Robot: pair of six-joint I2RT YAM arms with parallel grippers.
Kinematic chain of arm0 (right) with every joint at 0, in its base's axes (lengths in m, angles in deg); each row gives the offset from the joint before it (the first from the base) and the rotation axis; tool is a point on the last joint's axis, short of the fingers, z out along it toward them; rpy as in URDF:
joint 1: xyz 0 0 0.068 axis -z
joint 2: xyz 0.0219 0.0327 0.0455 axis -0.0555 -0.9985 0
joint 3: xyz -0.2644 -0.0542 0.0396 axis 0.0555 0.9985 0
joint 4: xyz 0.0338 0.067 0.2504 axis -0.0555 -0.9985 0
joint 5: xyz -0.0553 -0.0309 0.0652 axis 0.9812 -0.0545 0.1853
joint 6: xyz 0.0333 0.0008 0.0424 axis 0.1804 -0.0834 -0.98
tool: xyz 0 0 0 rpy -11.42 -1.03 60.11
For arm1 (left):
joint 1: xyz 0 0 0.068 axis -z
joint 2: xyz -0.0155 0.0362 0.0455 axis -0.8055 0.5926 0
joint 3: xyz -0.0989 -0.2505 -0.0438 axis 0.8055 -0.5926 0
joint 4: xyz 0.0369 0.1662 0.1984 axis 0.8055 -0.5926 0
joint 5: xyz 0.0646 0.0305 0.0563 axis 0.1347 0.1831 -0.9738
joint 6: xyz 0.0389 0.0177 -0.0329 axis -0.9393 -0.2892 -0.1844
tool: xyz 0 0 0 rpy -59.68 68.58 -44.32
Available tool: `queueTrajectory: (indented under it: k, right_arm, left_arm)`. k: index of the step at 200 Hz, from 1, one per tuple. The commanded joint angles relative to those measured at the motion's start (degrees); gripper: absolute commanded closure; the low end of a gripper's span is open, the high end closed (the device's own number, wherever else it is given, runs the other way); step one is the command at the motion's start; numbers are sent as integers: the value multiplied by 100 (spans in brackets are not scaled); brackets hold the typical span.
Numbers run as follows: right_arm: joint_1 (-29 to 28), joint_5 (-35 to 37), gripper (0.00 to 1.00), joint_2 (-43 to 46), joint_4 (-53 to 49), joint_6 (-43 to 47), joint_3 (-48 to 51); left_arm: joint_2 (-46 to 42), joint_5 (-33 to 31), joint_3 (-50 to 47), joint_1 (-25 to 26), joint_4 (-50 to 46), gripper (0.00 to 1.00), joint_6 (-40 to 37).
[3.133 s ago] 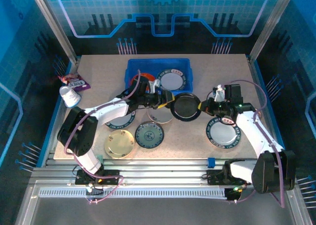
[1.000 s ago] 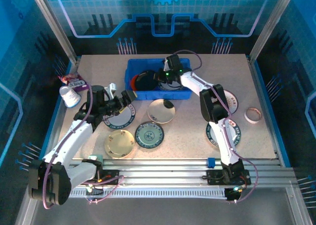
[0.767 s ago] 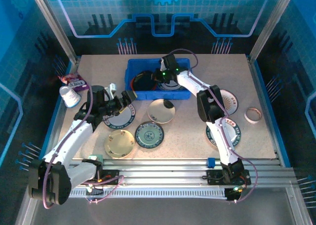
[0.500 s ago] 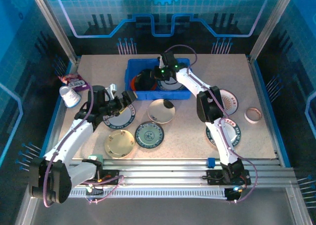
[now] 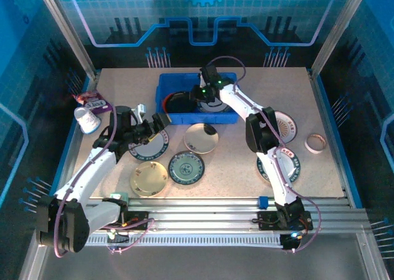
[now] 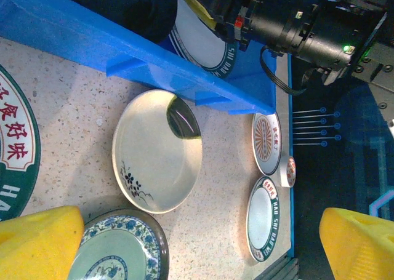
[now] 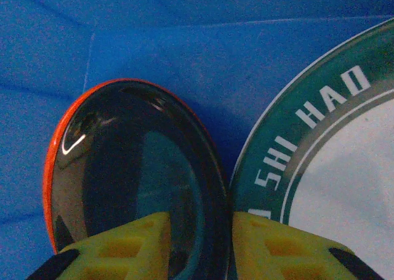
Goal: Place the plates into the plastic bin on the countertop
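The blue plastic bin (image 5: pixel 165 82) holds a glossy black plate (image 5: pixel 178 101) on an orange-red plate, leaning against a white green-rimmed plate (image 7: pixel 320 138). My right gripper (image 5: pixel 196 95) reaches into the bin. Its yellow fingers (image 7: pixel 123 249) straddle the black plate's rim (image 7: pixel 215 188), parted wider than the rim. My left gripper (image 5: pixel 161 123) is open above another green-rimmed plate (image 5: pixel 149 148) on the countertop (image 5: pixel 234 175). Cream (image 5: pixel 201 138), teal (image 5: pixel 186 168) and gold (image 5: pixel 148 178) plates lie in front of the bin. Two more plates (image 5: pixel 280 166) (image 6: pixel 268 143) lie to the right.
A white cup (image 5: pixel 86 119) and a purple packet (image 5: pixel 92 100) sit at the left edge. A small white ring (image 5: pixel 316 143) lies at the right edge. The right arm (image 5: pixel 258 129) spans the countertop from its base to the bin. Metal rails border the near edge.
The right gripper has moved left and down into the bin and its jaws have parted around the black plate's rim. The left arm has moved back to the left and opened its gripper wider.
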Motion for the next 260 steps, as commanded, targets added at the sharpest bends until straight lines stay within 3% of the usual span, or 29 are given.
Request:
queueTrajectory:
  k: [1, 85, 150, 201, 260]
  right_arm:
    - [-81, 145, 66, 476, -156, 170, 62]
    - [-9, 215, 59, 987, -6, 230, 668]
    - [50, 224, 53, 1989, 278, 259, 1454]
    - [50, 77, 54, 3241, 949, 204, 2851]
    - [-139, -591, 54, 5015, 2055, 135, 5338]
  left_arm:
    - [-26, -65, 200, -51, -142, 1, -167]
    - [-22, -174, 251, -17, -204, 1, -249]
    - [70, -522, 433, 237, -474, 0, -486]
    - [217, -784, 595, 446, -705, 1, -697]
    - [430, -1399, 754, 662, -1224, 1, -1003]
